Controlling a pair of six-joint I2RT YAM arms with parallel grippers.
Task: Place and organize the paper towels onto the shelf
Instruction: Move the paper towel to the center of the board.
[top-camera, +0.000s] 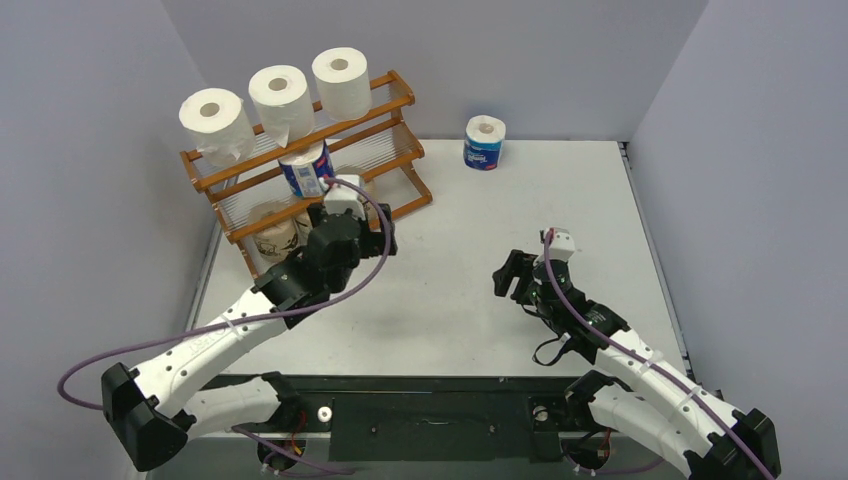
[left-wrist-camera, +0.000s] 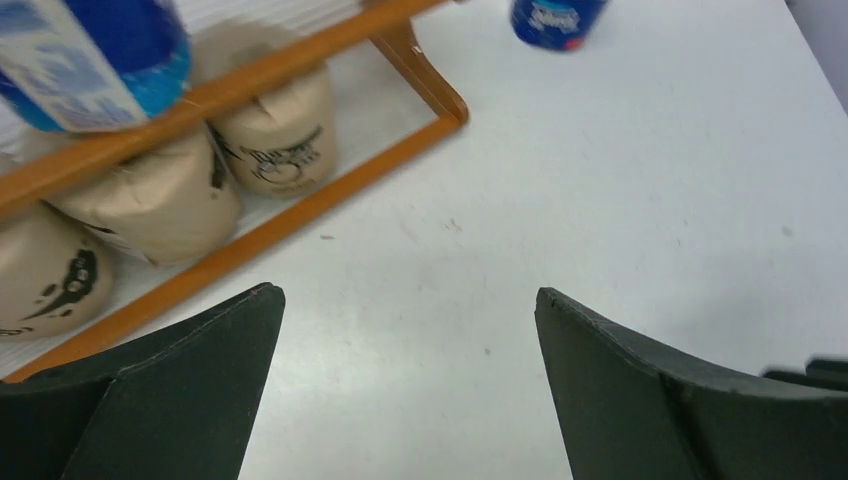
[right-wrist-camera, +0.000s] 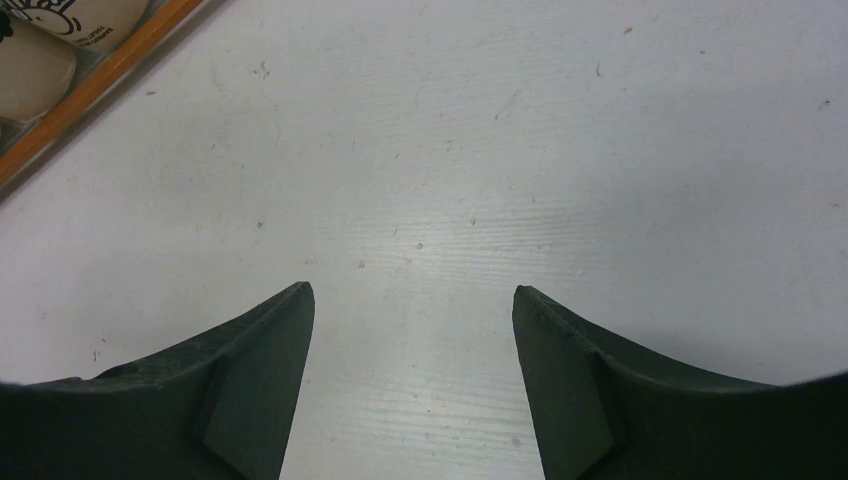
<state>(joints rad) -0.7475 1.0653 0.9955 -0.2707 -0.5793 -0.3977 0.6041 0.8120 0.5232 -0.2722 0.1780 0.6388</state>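
Note:
The wooden shelf stands at the back left. Three white paper towels sit on its top tier. One blue-and-white roll rests on the middle tier, and brown-wrapped rolls line the bottom tier. A second blue-and-white roll stands upright on the table at the back. My left gripper hovers just in front of the shelf, open and empty; its view shows the brown rolls and the shelf rail. My right gripper is open over bare table.
The white table is boxed in by grey walls on the left, back and right. The shelf's bottom rail crosses the top left corner of the right wrist view. The black mounting bar runs along the near edge.

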